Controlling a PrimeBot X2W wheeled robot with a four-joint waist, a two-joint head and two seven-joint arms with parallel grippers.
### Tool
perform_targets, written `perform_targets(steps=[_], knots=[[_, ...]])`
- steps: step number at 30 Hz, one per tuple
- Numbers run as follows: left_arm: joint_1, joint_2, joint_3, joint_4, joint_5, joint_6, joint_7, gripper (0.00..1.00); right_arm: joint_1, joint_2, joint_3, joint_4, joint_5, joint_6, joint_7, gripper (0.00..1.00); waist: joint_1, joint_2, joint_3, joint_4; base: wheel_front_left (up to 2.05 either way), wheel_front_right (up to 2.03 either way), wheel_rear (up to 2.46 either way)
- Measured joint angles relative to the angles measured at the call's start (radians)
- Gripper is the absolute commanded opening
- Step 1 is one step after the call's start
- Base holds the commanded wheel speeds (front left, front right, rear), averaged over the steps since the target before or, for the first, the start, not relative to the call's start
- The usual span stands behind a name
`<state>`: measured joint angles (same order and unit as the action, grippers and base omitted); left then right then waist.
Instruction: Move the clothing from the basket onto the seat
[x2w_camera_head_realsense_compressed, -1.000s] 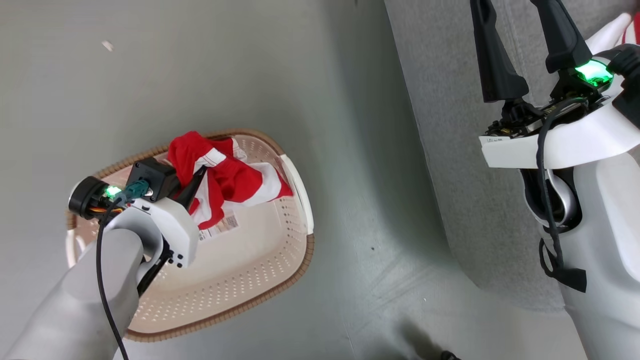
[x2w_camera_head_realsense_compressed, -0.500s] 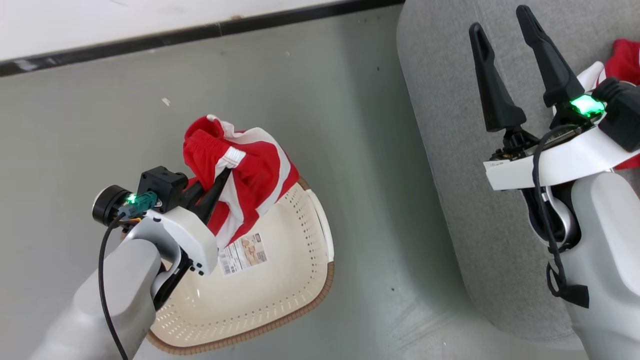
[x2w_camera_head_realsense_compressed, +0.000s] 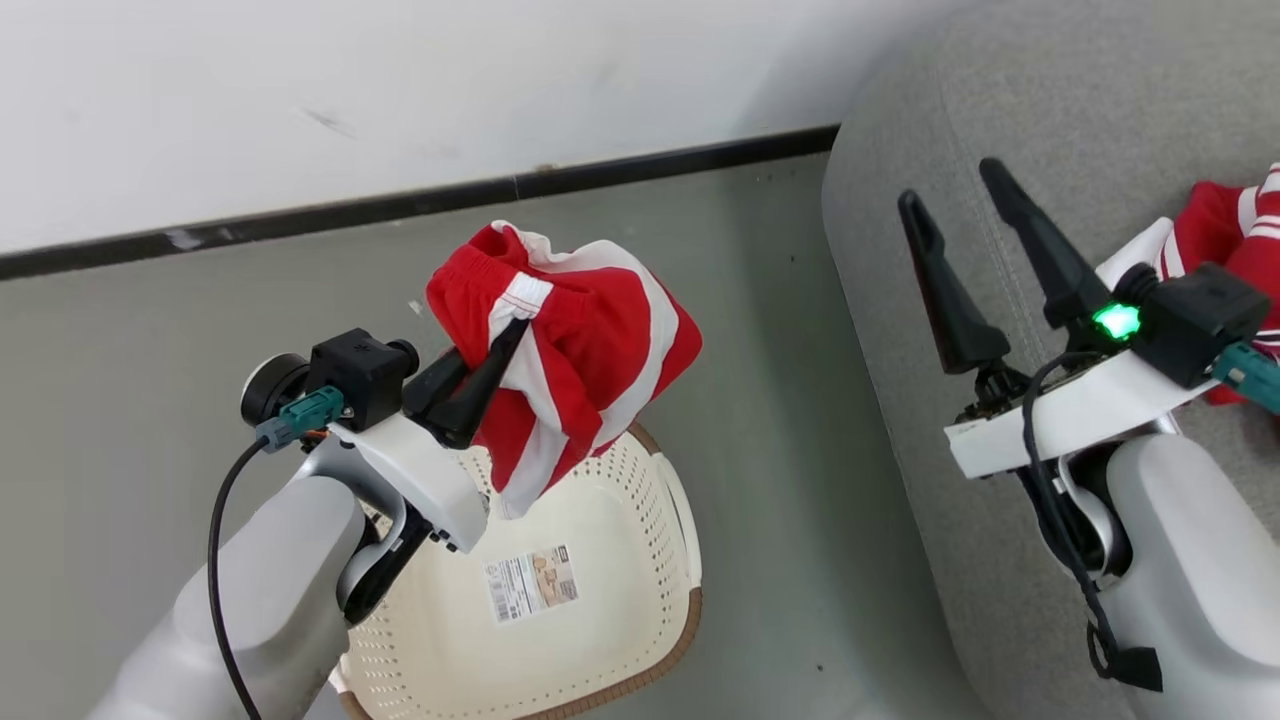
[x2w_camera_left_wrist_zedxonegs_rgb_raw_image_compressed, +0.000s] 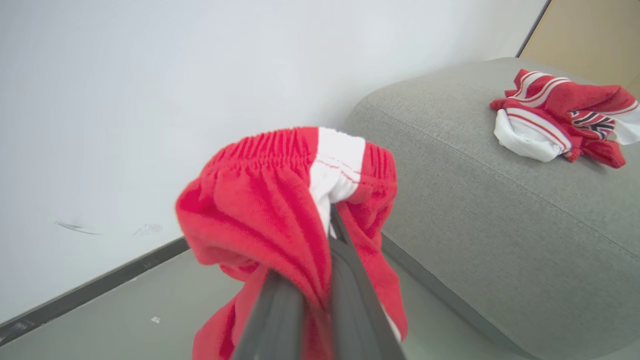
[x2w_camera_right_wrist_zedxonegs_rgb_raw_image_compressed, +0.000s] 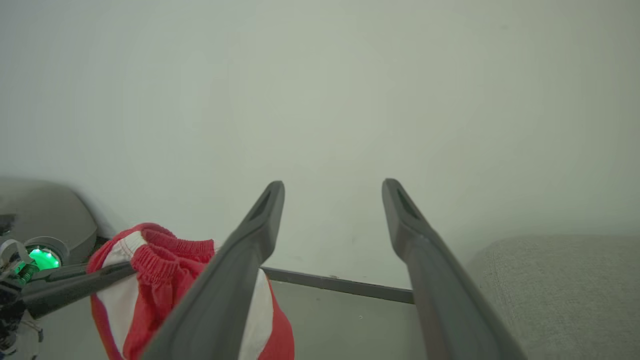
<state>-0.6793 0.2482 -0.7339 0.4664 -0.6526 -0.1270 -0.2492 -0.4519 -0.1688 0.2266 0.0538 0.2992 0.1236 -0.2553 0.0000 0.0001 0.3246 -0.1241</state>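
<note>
basket (x2w_camera_head_realsense_compressed: 655, 510) cropped below, label (x2w_camera_head_realsense_compressed: 532, 582) — seemingly — unreadable

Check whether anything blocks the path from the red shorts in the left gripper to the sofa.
Nothing visible blocks it. The shorts hang from the left gripper above the basket; only floor lies between them and the sofa. The open right gripper hovers over the sofa's near edge, so steer clear of it.

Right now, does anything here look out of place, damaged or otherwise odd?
Nothing stands out. The left tool holds a red garment, bunched, clear of the basket, which sits upright on the floor. A second garment lies crumpled on the seat. The right tool is open, holding nothing. Only a faint scuff marks the wall.
</note>
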Motion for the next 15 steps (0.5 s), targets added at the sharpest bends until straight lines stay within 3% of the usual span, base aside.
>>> perform_targets(steps=[15], knots=[[0.0,0.016,0.011,-0.079,0.0,0.0,0.0,0.0,0.121,-0.028,0.09,0.052,0.042,0.0,0.0,1.0,0.0,0.0,-0.158,0.037,0.0,0.0,0.0]])
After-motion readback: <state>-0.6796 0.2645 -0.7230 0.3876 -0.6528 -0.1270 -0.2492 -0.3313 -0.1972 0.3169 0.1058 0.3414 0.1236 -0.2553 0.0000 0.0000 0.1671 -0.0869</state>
